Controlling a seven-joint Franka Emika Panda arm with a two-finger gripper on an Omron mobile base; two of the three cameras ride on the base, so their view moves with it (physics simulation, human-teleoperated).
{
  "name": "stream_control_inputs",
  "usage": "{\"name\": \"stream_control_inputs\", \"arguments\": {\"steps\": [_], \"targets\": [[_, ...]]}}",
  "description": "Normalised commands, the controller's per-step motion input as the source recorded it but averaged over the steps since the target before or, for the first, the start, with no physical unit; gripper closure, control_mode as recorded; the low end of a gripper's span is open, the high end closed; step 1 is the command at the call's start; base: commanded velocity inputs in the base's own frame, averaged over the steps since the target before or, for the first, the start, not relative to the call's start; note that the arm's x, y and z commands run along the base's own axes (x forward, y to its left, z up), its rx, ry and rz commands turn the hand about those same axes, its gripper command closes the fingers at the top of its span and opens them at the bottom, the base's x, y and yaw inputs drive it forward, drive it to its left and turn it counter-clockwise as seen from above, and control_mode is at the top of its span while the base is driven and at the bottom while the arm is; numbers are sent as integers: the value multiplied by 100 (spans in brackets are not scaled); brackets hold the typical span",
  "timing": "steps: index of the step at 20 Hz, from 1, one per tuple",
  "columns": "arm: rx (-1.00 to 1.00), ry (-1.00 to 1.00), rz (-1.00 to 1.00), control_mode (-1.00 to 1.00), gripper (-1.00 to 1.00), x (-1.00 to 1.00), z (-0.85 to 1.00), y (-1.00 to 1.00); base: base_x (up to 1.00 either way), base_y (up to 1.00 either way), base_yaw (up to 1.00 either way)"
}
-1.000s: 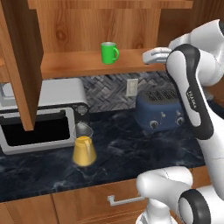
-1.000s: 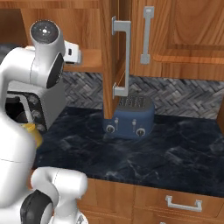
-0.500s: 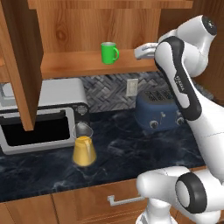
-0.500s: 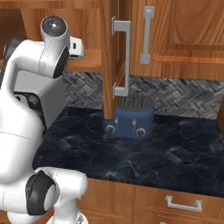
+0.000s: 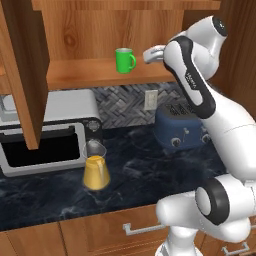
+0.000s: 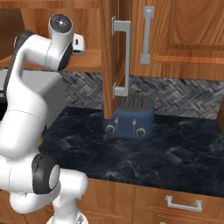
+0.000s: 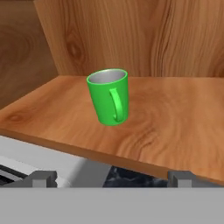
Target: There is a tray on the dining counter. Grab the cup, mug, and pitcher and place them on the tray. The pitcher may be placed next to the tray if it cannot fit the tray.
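The green mug (image 5: 125, 60) stands upright on the wooden cabinet shelf (image 5: 100, 75), its loop handle turned to the right. In the hand view the mug (image 7: 109, 97) sits ahead at mid-frame with its handle facing me. My gripper (image 5: 149, 54) hovers at shelf height just right of the mug, open and holding nothing; its fingertips (image 7: 43, 177) stand wide apart, short of the shelf edge. The pitcher (image 5: 96, 167), clear glass with an orange-yellow lower body, stands on the black counter in front of the microwave. The tray, the cup and the dining counter are out of view.
An open cabinet door (image 5: 25, 75) hangs left of the shelf, above the silver microwave (image 5: 45, 130). A blue toaster (image 5: 182, 127) sits on the counter below my arm. Another open door with a metal handle (image 6: 116, 57) stands to the arm's right.
My arm has swung left along the shelf, bringing the open gripper closer to the mug. The mug and the pitcher have not moved.
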Motion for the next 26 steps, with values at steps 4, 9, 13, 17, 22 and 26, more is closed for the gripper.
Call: {"name": "stream_control_inputs", "arguments": {"steps": [4,9,13,17,22,26], "targets": [[0,0,7,-100,-100,37,-11,1,0,0,0],[0,0,7,-100,-100,51,-16,3,0,0,0],[0,0,9,-100,-100,52,-10,8,0,0,0],[0,0,9,-100,-100,40,-4,17,0,0,0],[0,2,8,-100,-100,42,-6,14,0,0,0],[0,0,5,-100,-100,40,-10,0,0,0,0]]}}
